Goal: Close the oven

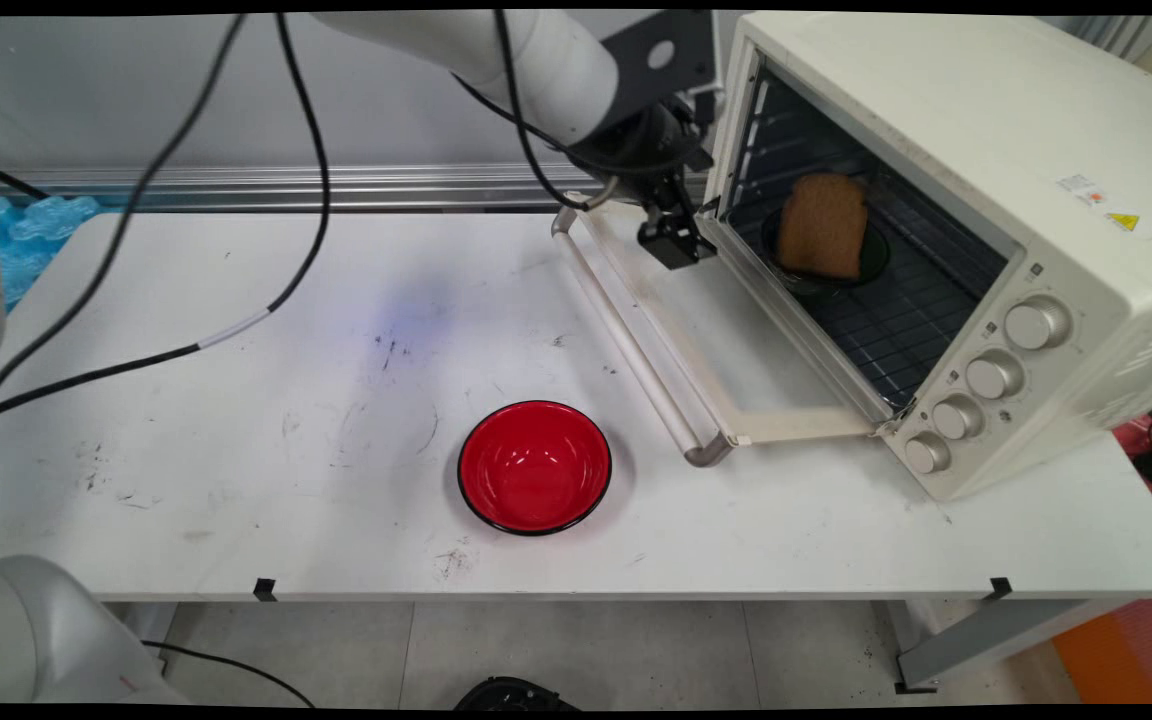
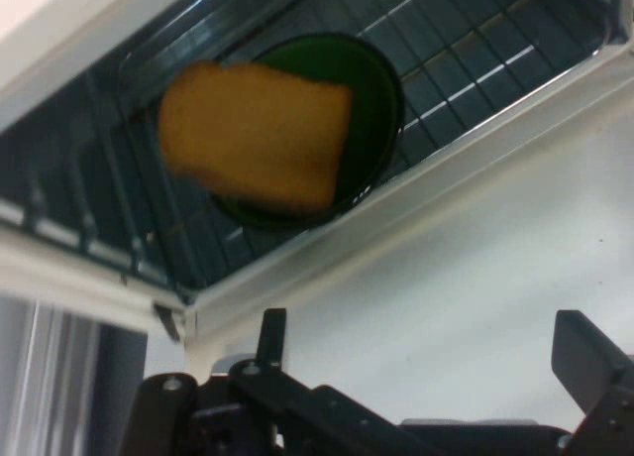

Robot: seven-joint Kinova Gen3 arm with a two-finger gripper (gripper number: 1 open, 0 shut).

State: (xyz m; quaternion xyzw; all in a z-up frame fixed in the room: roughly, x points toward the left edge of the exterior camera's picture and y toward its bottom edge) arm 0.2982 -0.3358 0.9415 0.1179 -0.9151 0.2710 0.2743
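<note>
A slice of brown toast (image 1: pixel 822 225) leans on a dark green plate (image 1: pixel 874 255) on the wire rack inside the white toaster oven (image 1: pixel 976 150). The oven's door (image 1: pixel 696 330) lies folded down flat on the table. My gripper (image 1: pixel 678 243) hangs just above the far end of that door, right in front of the oven's mouth and left of the toast. In the hand view the toast (image 2: pixel 253 144) and plate (image 2: pixel 371 89) lie ahead of the gripper (image 2: pixel 426 349), which is open with nothing between its fingers.
A red bowl (image 1: pixel 534 466) with a black rim stands empty on the white table (image 1: pixel 236 400), near its front edge and left of the door's handle (image 1: pixel 626 345). Black cables (image 1: pixel 186 345) trail across the table's left part. Blue wrapping (image 1: pixel 31 225) lies at the far left.
</note>
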